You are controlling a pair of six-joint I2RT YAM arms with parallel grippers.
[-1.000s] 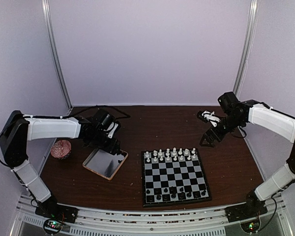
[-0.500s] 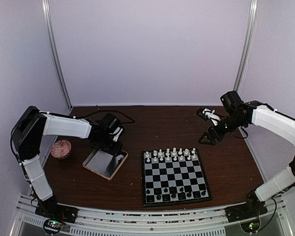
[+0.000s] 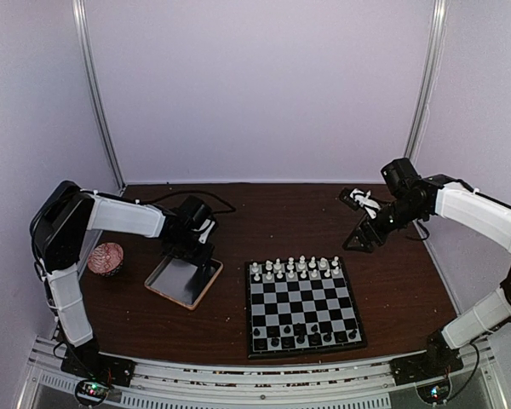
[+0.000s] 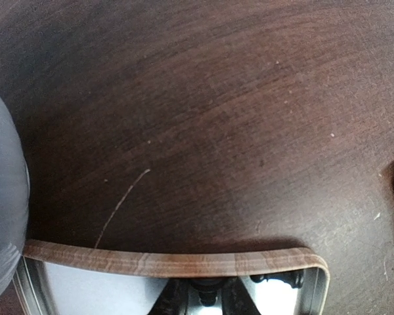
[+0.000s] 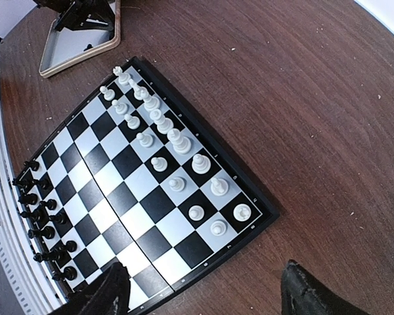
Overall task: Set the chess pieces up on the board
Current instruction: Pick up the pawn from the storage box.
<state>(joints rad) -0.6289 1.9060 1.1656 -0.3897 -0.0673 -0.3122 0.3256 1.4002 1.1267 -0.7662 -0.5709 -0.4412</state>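
From above, the board (image 3: pixel 302 305) lies at the front middle of the table (image 3: pixel 272 213). The chess pieces stand on it in two bands, white pieces (image 3: pixel 291 269) on the two far rows and black pieces (image 3: pixel 300 336) on the two near rows, with the middle squares bare. The black band looks uneven, so I judge the job nearly done, with a piece or two left to fetch. The left gripper (image 3: pixel 196 250) is down at the far edge of the tray (image 3: pixel 177 290), left of the board. The right gripper (image 3: pixel 364 240) hangs over the table's far right, close to the board. A reddish round thing (image 3: pixel 107 258) sits left of the tray. Pale lilac walls close in three sides, with metal poles (image 3: pixel 98 102) at the far corners.

The left wrist view shows dark wood grain with a thin pale scratch (image 4: pixel 121 203) and pale specks, and the tray's wooden rim runs across the bottom. The gripper barely shows below it — I cannot tell whether it has closed on anything. A good pick would close low on one piece alone, then lift straight up clear of the rim.

In the right wrist view the fingertips (image 5: pixel 108 292) stand wide apart with nothing between them, looking down on the board. The white pieces stand upright in their rows. Any placing should come straight down into a free square — such small pieces would likely tip at a brush.
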